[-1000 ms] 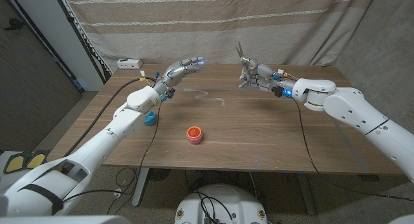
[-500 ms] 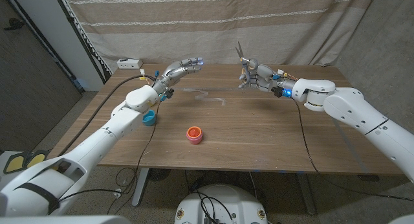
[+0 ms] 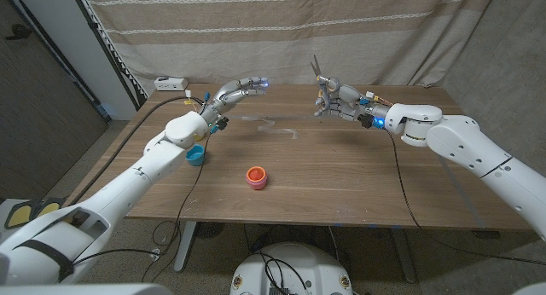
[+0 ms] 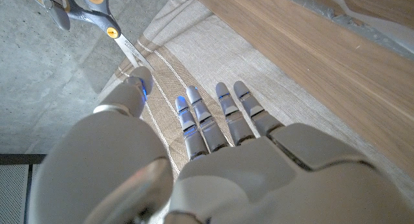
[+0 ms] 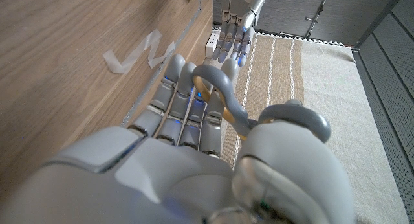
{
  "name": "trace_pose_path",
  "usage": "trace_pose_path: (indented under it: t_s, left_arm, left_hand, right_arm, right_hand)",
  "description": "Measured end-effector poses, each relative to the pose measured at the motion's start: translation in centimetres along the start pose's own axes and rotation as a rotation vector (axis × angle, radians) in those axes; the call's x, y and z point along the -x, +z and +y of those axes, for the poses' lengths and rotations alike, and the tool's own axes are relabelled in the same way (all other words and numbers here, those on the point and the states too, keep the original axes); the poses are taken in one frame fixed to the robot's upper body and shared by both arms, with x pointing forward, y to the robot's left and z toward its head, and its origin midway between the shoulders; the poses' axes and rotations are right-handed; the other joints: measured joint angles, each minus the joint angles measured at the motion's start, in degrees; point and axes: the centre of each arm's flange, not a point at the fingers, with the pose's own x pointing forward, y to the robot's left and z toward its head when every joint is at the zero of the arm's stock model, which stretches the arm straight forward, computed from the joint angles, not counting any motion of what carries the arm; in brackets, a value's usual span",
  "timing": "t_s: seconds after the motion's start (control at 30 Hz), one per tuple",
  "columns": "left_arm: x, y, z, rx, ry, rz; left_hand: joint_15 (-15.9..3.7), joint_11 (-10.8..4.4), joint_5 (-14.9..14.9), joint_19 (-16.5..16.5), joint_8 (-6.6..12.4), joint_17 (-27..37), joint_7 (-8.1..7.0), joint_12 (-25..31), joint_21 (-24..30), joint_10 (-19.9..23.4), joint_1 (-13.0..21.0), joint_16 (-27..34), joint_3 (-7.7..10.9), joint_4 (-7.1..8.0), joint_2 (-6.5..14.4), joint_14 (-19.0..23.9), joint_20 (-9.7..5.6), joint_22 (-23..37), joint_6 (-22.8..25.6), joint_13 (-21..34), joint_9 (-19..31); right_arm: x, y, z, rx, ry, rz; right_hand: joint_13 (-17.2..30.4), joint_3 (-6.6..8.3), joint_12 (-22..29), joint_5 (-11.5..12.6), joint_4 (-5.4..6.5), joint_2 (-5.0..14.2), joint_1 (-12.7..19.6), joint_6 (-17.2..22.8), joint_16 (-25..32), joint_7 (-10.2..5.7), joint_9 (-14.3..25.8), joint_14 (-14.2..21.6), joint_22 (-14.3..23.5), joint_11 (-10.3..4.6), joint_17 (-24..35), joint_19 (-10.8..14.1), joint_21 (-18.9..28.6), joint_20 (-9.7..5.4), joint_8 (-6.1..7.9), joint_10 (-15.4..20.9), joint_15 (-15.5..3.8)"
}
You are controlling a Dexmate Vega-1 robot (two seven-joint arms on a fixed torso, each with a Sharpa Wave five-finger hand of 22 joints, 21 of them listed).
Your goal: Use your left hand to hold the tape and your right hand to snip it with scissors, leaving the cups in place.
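Note:
A clear strip of tape (image 3: 271, 125) lies crinkled on the wooden table (image 3: 341, 176) toward the back, between my two hands; the right wrist view has it as a pale zigzag (image 5: 138, 53). My left hand (image 3: 242, 89) hovers above the table's far left part, fingers stretched out and apart, holding nothing (image 4: 213, 120). My right hand (image 3: 334, 101) grips grey-handled scissors (image 3: 319, 73), blades pointing up, right of the tape. Their handles (image 5: 226, 104) sit in its fingers. The blue cup (image 3: 196, 155) stands at the left, the red cup (image 3: 256, 176) near the middle front.
A white power strip (image 3: 171, 83) lies at the table's back left corner. A striped curtain (image 3: 281, 31) hangs behind the table. A cable (image 3: 401, 171) runs across the right side of the table from my right wrist.
My left arm has drifted slightly to the left with its hand still raised and spread. The right hand, scissors, tape and cups stay where they were.

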Motion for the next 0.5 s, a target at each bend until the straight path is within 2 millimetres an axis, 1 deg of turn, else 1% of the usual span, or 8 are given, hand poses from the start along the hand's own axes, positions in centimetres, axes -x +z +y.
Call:
trace_pose_path:
  t_s: [0.33,0.4,0.5]
  left_arm:
    - [0.34,0.35,0.11,-0.083,0.015,-0.003]
    - [0.36,0.37,0.17,-0.109,0.023,0.001]
    - [0.45,0.42,0.14,-0.145,0.028,0.009]
  left_hand:
    - [-0.21,0.00,0.0,0.0,0.00,0.0,0.00,0.0,-0.4,0.0,-0.2,0.0,0.00,0.00,0.2,-0.2,0.00,0.0,0.0,0.0,0.0]
    - [0.09,0.00,0.0,0.0,0.00,0.0,0.00,0.0,-0.4,0.0,-0.5,0.0,0.00,0.00,0.5,-0.5,0.00,0.0,0.0,0.0,0.0]
    - [0.00,0.00,0.0,0.0,0.00,0.0,0.00,0.3,-0.4,0.0,-0.4,0.0,-0.23,0.23,0.4,-0.6,0.00,0.0,0.0,0.0,0.0]
  right_arm:
    - [0.07,-0.09,0.09,-0.002,0.001,0.000]
    - [0.10,-0.11,0.09,-0.003,0.001,0.000]
    - [0.13,-0.10,0.12,-0.002,0.001,-0.001]
  right_hand:
    - [-0.3,0.00,0.0,0.0,0.00,0.00,0.0,0.1,0.4,-0.10,0.2,0.0,-0.4,0.00,0.1,0.0,0.0,0.00,0.00,0.0,0.00]
    - [-0.3,0.00,0.1,0.0,0.00,0.00,0.0,0.1,0.4,-0.10,0.2,0.0,-0.4,0.00,0.0,0.0,0.0,0.00,0.01,0.0,0.00]
    - [-0.3,0.00,0.1,0.0,0.00,0.00,0.0,0.1,0.4,-0.10,0.2,0.0,-0.4,0.00,0.0,0.0,0.0,0.00,0.01,0.0,0.00]
